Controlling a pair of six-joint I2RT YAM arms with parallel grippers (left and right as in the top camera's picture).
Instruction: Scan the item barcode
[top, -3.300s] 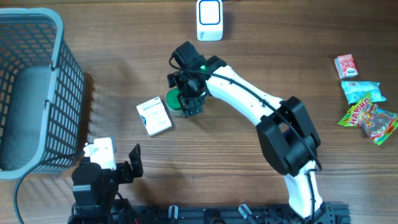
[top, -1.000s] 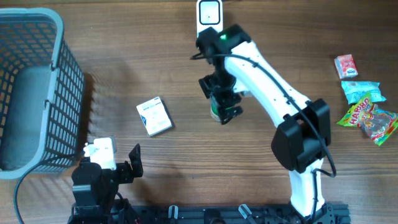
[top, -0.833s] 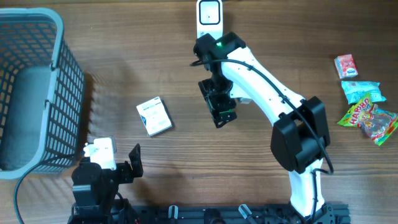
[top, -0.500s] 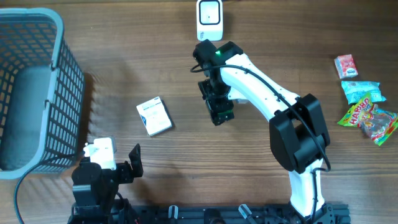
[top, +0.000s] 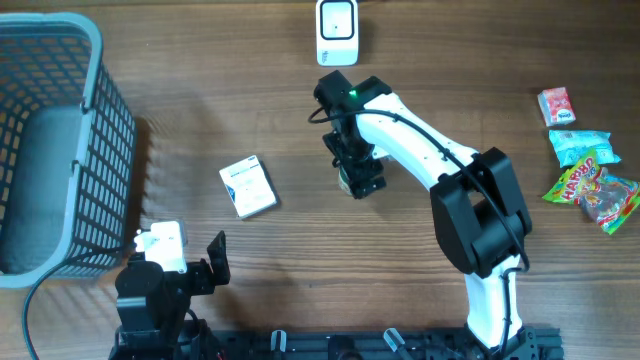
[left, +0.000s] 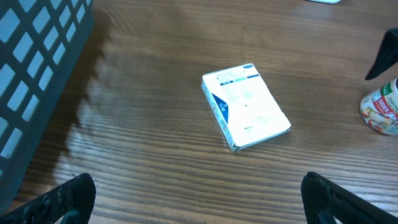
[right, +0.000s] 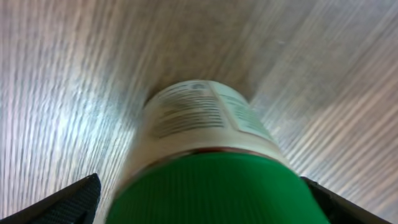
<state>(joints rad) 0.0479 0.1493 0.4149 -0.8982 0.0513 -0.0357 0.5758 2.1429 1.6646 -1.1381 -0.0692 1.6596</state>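
The item in hand's reach is a small jar with a green lid (right: 217, 193) and a white printed label (right: 199, 115), standing on the wooden table just below the white scanner (top: 337, 30). My right gripper (top: 356, 176) hangs over the jar (top: 346, 184), its fingers either side of the lid; a narrow gap shows at the left finger, so the right gripper (right: 200, 202) is open. The jar (left: 381, 112) also shows at the right edge of the left wrist view. At the table's near left edge, my left gripper (left: 199, 202) is open and holds nothing.
A white and blue box (top: 247, 187) lies flat left of the jar, in front of the left gripper (top: 215, 262). A grey plastic basket (top: 95, 40) fills the far left. Several snack packets (top: 590, 175) lie at the right edge.
The right arm brought the jar from beside the white box to the middle, below the scanner, and has shifted slightly over it in the last second. The left arm stayed still.
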